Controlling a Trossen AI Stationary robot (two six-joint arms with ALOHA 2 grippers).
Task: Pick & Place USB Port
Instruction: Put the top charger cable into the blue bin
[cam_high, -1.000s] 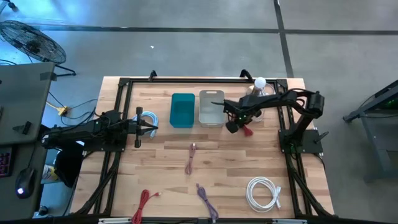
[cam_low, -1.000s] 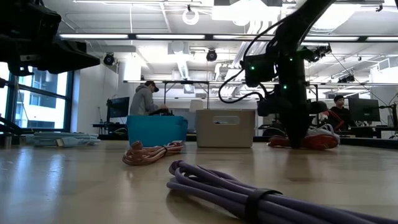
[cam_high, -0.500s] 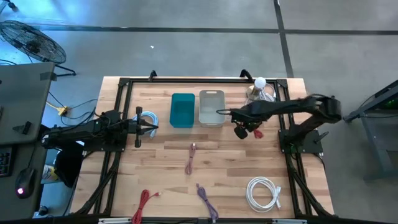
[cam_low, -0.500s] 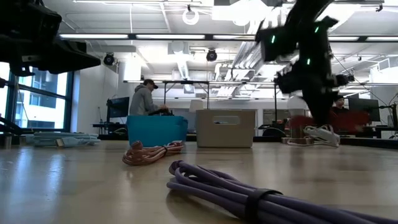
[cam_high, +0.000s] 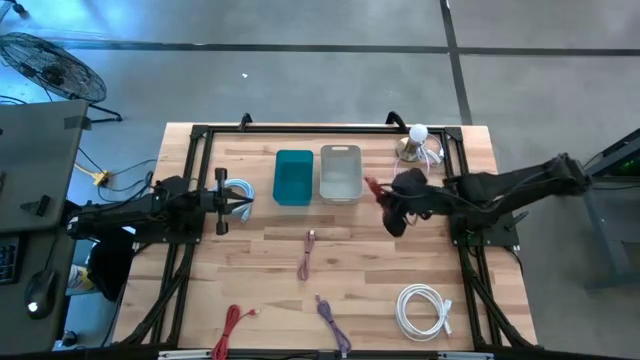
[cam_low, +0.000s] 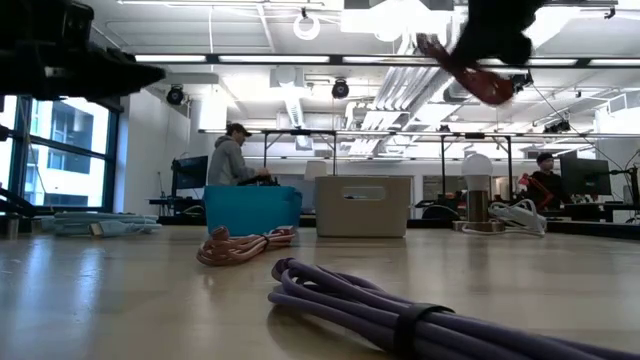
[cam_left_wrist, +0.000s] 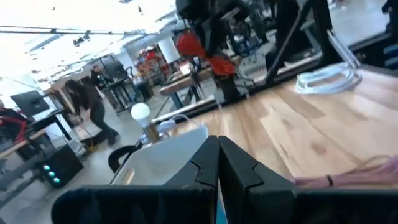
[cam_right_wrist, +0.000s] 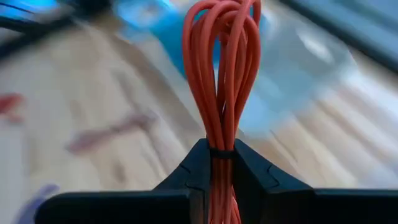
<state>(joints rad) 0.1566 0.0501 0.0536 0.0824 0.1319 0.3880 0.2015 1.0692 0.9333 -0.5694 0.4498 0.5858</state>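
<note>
Holding a bundled red cable (cam_right_wrist: 222, 74) upright between its closed fingers (cam_right_wrist: 189, 171), the right end effector (cam_high: 392, 208) now hangs in the air beside the clear bin (cam_high: 340, 172).

- Change noted: a second ago this end effector was low at the surface's (cam_high: 360, 280) far right corner, by the lamp (cam_high: 418, 135), pinching the red cable where it lay; half a second ago it had begun to rise; now the low view shows the cable (cam_low: 468, 65) well above the surface, carried toward the bins.
- Meaning, as a judgement: pick complete, transport under way; what comes next, and which bin (the clear or the teal) the cable is meant for, cannot be told.
- Left end effector (cam_high: 238, 197): fingers pressed together and empty, waiting near the surface's left edge, just beside a pale blue cable (cam_high: 242, 186).
- Remaining on the surface: pink cable (cam_high: 308, 252) at centre, purple cable (cam_high: 331, 320) and a second red cable (cam_high: 234, 325) at the near edge, white cable (cam_high: 425, 308) near right.
</note>
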